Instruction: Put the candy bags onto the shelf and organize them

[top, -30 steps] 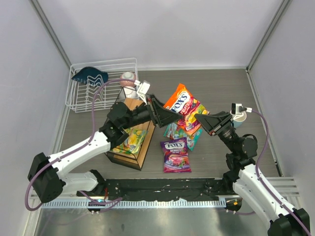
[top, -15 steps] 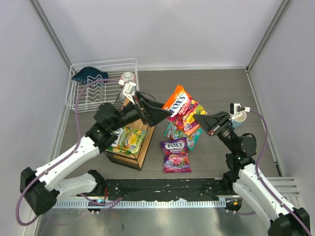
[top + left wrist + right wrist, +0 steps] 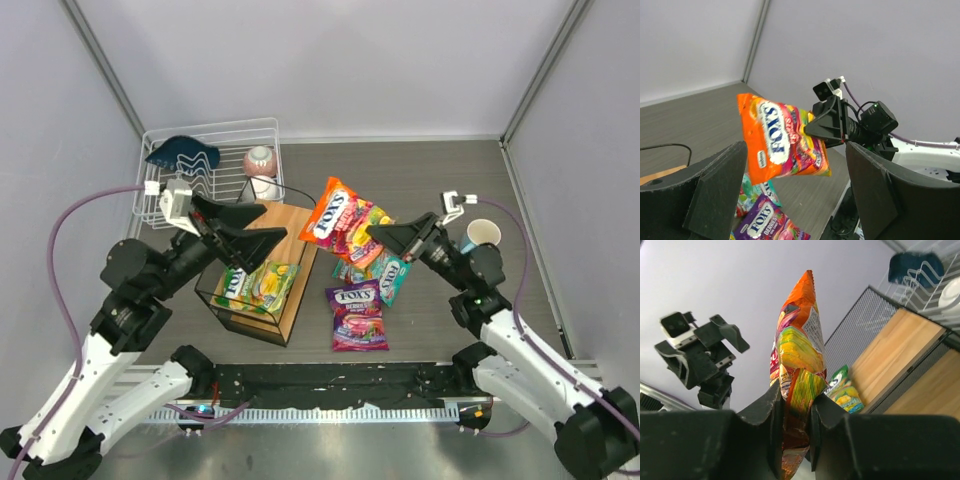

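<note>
Purple shiny candy bag: lies flat, lower middle.
Teal shiny candy bag: just behind it.
Black-wire wooden shelf: left of middle, yellow-green candy bag on its top board.
Left gripper: wide apart, holding nothing.
Right gripper: pinching the orange-red candy bag, lifted, middle.

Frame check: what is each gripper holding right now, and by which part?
The right gripper pinches the orange-red candy bag by the end away from its logo. The left gripper is open and empty.
</note>
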